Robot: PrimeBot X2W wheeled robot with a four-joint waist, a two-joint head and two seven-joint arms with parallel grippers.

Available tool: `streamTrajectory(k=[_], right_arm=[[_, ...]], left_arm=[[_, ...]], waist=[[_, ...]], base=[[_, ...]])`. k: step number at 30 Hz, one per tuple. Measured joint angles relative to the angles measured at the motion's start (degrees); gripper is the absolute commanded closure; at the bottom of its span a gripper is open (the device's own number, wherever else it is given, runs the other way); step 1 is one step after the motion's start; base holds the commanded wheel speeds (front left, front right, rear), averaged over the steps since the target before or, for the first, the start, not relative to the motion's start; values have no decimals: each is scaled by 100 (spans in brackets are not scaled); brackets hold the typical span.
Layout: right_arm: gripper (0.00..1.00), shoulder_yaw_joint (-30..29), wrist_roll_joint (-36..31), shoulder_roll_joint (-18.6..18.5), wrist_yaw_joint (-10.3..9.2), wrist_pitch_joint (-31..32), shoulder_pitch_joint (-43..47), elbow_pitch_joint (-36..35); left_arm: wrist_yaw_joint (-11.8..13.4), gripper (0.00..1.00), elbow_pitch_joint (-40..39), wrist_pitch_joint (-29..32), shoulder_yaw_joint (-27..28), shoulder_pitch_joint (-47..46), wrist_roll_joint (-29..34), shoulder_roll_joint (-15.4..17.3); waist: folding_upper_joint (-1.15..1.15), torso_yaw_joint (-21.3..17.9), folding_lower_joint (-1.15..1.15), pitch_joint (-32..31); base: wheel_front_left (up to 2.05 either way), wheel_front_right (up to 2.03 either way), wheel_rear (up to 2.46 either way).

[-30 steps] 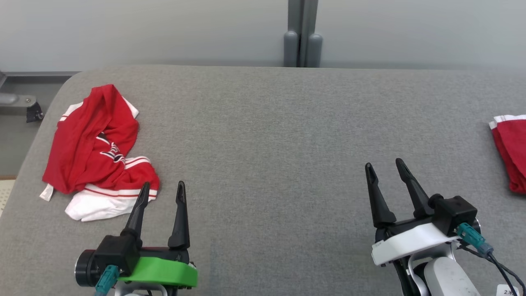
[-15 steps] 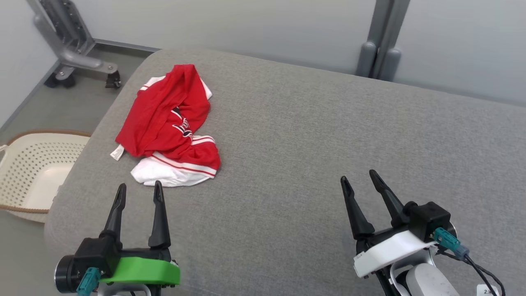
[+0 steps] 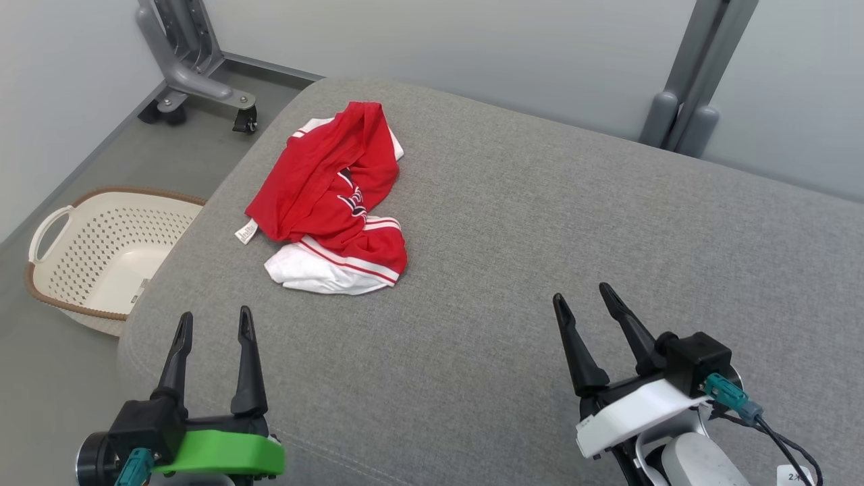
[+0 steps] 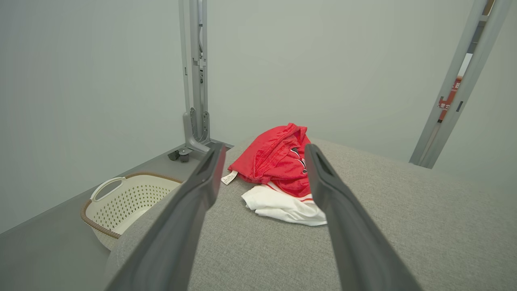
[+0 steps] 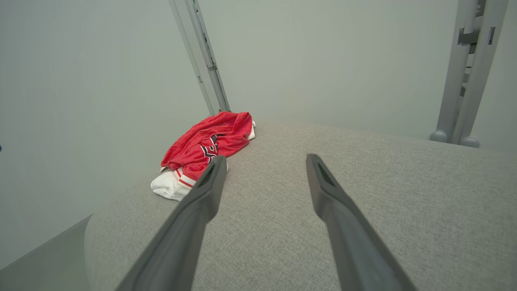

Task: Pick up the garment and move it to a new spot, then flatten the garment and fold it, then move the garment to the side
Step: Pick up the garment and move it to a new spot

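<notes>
Air alone sits between the prongs of the left gripper (image 3: 214, 312), and the right gripper (image 3: 580, 291) is spread just as wide and just as empty. Both hover short of the garment (image 3: 331, 196), the left one near its white hem, the right one well apart from it and off to its right.

The garment, a red and white heap, lies crumpled on the grey table (image 3: 540, 223), close to the rounded corner. Over the last second the head view has swung to the left, so the heap now sits nearer the middle of that view; the camera turned, the cloth did not. A pale basket (image 3: 115, 192) on the floor to the garment's left has come into view, and a wheeled stand (image 3: 196, 74) shows beyond the garment.

I judge that the robot is squaring up to the heap and that the pick-up has not begun.

Sleeves and collar are folded into the heap and cannot be sorted out, but the dark print shows on the red cloth. A small label (image 3: 246, 233) pokes from its left edge, too small to read.
</notes>
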Motion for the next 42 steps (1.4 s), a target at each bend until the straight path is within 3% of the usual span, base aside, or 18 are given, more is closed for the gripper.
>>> streamTrajectory(k=[12, 21, 28, 33, 42], right_arm=[[0, -126, -209, 4, 0, 0, -214, -21], [0, -489, -742, -75, 0, 0, -604, -337], [0, -872, -904, -442, 0, 34, -811, -738], [0, -1018, -956, -561, 0, 164, -845, -1039], [0, -1044, -1094, -721, 0, 424, -806, -1441]], left_arm=[[-19, 0, -58, 0, 224, -112, 230, 0], [-327, 0, 465, -1, 606, -1093, 590, 140], [-542, 0, 1980, -1, 601, -2232, 591, 591], [-609, 0, 3204, 343, 376, -3155, 558, 973], [-639, 0, 4921, 1152, 52, -4506, -174, 1255]], waist=[[0, -238, 0, 292], [0, -404, 0, 962], [0, -578, 0, 1604], [0, -714, 0, 2014], [0, -921, 0, 2604]], base=[[0, 0, 0], [0, 0, 0], [0, 0, 0], [0, 0, 0], [0, 0, 0]])
